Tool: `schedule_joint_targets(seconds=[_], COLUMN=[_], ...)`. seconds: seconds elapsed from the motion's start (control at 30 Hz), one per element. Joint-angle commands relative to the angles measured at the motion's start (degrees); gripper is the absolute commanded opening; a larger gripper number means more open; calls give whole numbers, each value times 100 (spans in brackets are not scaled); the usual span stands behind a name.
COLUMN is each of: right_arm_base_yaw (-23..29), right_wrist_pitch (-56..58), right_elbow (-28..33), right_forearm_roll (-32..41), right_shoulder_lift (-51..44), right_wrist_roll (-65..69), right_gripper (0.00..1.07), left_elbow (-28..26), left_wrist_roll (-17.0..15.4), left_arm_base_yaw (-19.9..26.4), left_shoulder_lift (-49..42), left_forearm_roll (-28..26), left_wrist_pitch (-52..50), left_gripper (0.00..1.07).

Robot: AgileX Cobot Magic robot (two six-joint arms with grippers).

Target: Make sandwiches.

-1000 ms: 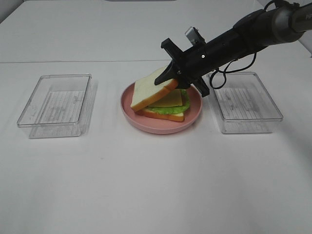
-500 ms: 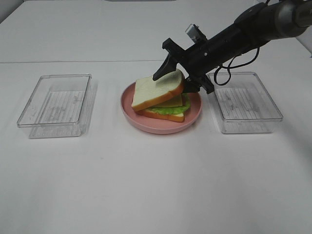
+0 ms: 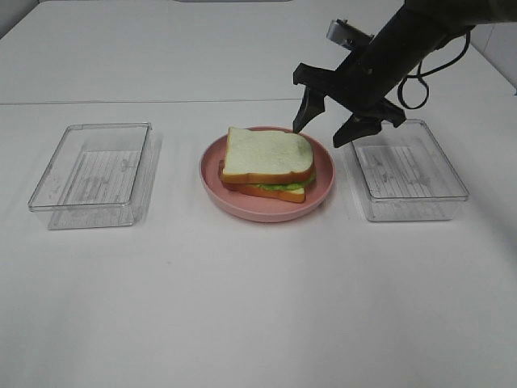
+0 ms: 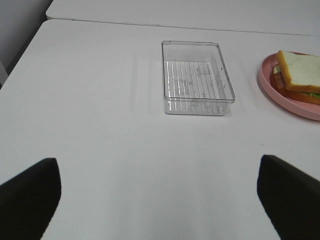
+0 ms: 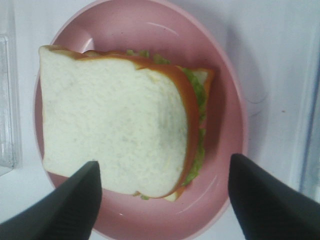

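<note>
Sandwich assembled on plate, right gripper open above it

Sandwich [image 3: 266, 164] sits stacked on the pink plate [image 3: 212, 179] at the middle of the white table [image 3: 258, 307]. Its top bread slice [image 5: 112, 125] lies flat, slightly offset from the bottom slice [image 3: 279, 194], with green lettuce [image 5: 197, 92] showing along one edge. A band of bare plate rim rings the stack except at the back left, where a corner of the top slice reaches over it.

The right gripper [image 3: 329, 121] hangs in the air over the far right rim of the plate, released, fingers spread wide and holding nothing. In the wrist view its two dark fingertips [image 5: 75, 205] stand apart on either side of the sandwich without touching it.

The left gripper [image 4: 160, 192] is off to the left, also open and empty, with both fingertips well apart over bare table.

Two clear trays flank the plate. The left tray [image 3: 93, 174] stands well apart from the plate, with a strip of open table between them; nothing lies inside, only its ribbed bottom. The right tray [image 3: 408, 170] sits near the plate's right rim, with a narrower gap, and is likewise empty. The right arm [image 3: 412, 40] passes above the far left corner of this tray.

A wide open stretch of table lies in front of the plate and trays, and another behind them beyond a seam [image 3: 121, 102] across the surface
</note>
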Motion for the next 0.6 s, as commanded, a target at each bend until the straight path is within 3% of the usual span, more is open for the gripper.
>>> schedule_joint_targets(seconds=[0.03,0.17,0.2,0.37,0.6], right_arm_base_yaw=[-6,-6,-6,-17,-292], right_wrist_pitch=[69,384,573,1008,1392], right_elbow=[-57,-86,-86,-86,-97], right_forearm_roll=[-590,-1306,-1879,-2968,-3249], right_shoulder_lift=[-264,-447,-579,-808,-888], right_wrist_roll=[338,533,762,1392,1249], right_gripper=[80,92,95,95,95], left_elbow=[6,6,6,6,6], left_wrist_roll=[-17,-17,-17,-17,-17], left_arm_base_yaw=[23,23,23,23,23], left_shoulder_lift=[-115,-115,-115,-115,-115], left_forearm_roll=[-63,-63,-63,-63,-63], left_wrist_pitch=[-6,-6,-6,-6,-6], left_gripper=[100,100,100,100,100])
